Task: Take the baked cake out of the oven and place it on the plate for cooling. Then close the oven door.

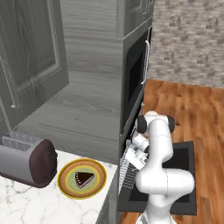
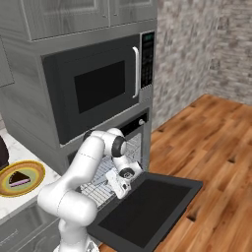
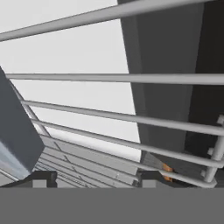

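Note:
The baked cake, a dark brown wedge, lies on the plate on the marble counter left of the oven. The oven door hangs fully open and flat in front of my base. A wire rack is slid partly out over it. My gripper is low at the rack's front. Its fingertips stand apart with rack bars running across between them, gripping nothing.
A silver toaster stands on the counter left of the plate. The black microwave sits above the oven. A grey slab lies at the left on the rack. Wooden floor stretches to the right of the door.

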{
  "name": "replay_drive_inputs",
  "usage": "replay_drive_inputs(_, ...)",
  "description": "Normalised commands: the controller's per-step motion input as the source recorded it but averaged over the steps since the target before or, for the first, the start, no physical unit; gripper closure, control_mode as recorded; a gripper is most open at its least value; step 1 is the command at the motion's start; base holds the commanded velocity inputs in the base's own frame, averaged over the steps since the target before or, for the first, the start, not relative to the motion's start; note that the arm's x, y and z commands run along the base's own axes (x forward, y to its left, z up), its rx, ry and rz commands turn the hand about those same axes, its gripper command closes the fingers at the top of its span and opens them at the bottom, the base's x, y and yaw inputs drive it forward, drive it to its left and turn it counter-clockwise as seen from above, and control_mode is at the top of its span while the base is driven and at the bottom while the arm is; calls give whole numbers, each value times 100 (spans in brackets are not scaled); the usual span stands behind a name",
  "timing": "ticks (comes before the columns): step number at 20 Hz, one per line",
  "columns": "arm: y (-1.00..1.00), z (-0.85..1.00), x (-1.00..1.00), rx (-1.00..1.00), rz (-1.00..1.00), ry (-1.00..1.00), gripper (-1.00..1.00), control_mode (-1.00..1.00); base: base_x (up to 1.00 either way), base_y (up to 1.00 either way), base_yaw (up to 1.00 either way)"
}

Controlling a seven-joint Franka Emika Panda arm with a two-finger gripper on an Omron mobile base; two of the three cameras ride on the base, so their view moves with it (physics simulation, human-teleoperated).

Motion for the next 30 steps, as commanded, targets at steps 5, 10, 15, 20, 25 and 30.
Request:
replay_drive_inputs(5, 19, 41, -1, 2, 0, -3, -100, -100, 0, 0, 0)
replay_drive_inputs(10, -28, 99, -64, 2, -6, -20, -100, -100, 0, 0, 0)
replay_drive_inputs(15, -50, 100, -73, 0, -11, -20, -100, -100, 0, 0, 0)
replay_drive_inputs(20, -71, 100, -78, 0, -8, -17, -100, -100, 0, 0, 0)
replay_drive_inputs(25, -78, 100, -81, 0, -3, -18, -100, -100, 0, 0, 0)
replay_drive_inputs(30, -67, 100, -70, -1, -1, -28, -100, -100, 0, 0, 0)
